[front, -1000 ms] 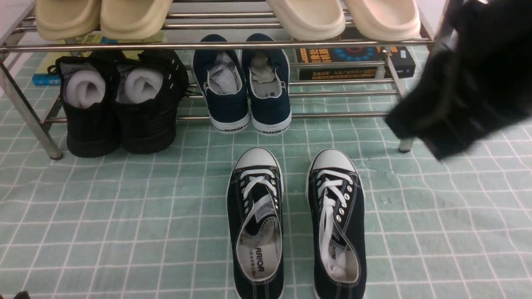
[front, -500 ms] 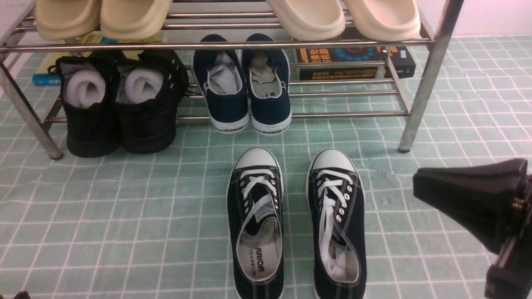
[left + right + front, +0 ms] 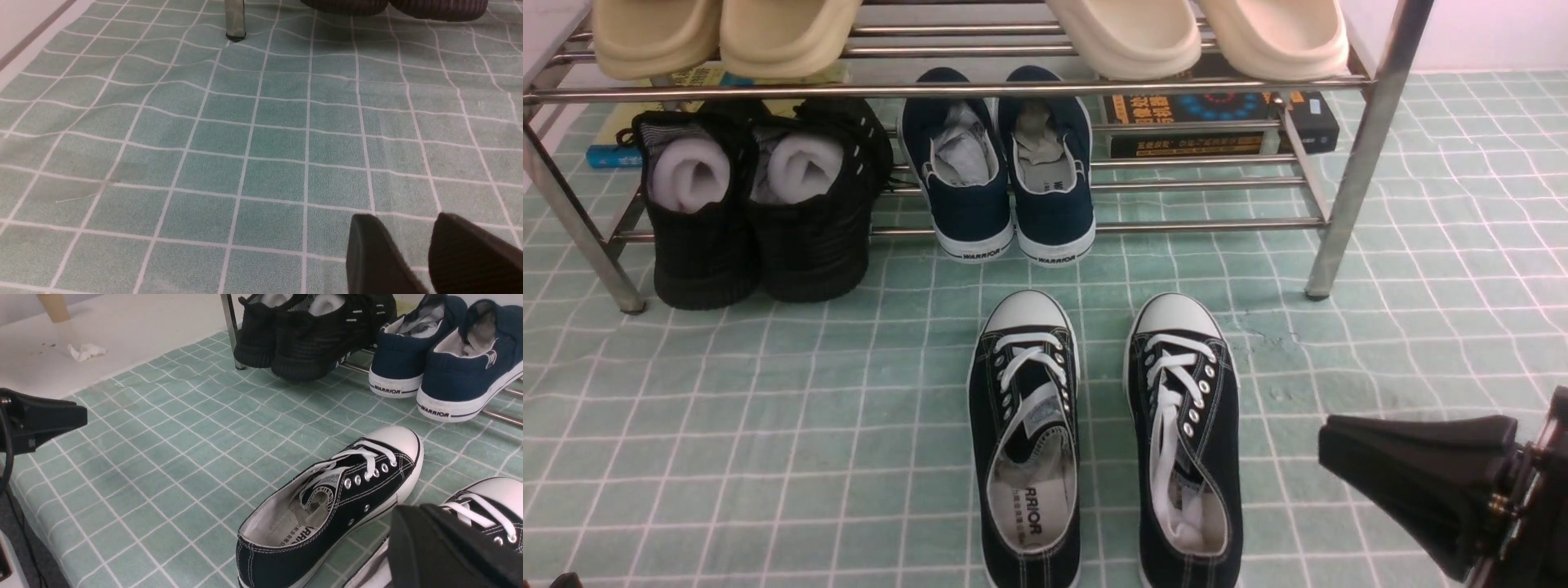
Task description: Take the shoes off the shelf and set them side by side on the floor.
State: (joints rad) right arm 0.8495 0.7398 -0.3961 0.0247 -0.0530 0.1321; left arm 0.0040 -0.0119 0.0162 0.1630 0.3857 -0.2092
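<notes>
Black canvas shoes: both shoes of the pair, one point(image 3: 1027, 441) and its mate point(image 3: 1186, 445), lie on the floor point(image 3: 768, 425) in front of the shelf point(image 3: 947, 88), off its rails, toe caps pointing at it.
Spacing: side by side, a narrow strip of teal mat between them, roughly parallel, heels toward me.
Shelf contents: navy slip-ons point(image 3: 1001, 167) sit on the bottom rails straight behind the pair; chunky black sneakers point(image 3: 756, 196) at the shelf's left end; cream slippers point(image 3: 719, 33) on the tier above.
My right gripper point(image 3: 1331, 445): raised above the mat, on the far side of the mate from the first shoe, well forward of the shelf's right leg; jaws pressed together, nothing in them.
My left gripper point(image 3: 412, 228): over bare mat forward of the shelf's left leg point(image 3: 235, 20); fingers parted, a slit of floor showing between them, nothing held.
Step in hand, my judgement: placing looks finished; I read this as the retreat after release.
Next move calls for: clearing both arms from the shoes without brushing a heel or lace, so the pair keeps its alignment.
Check: no black canvas shoe left on the shelf.
</notes>
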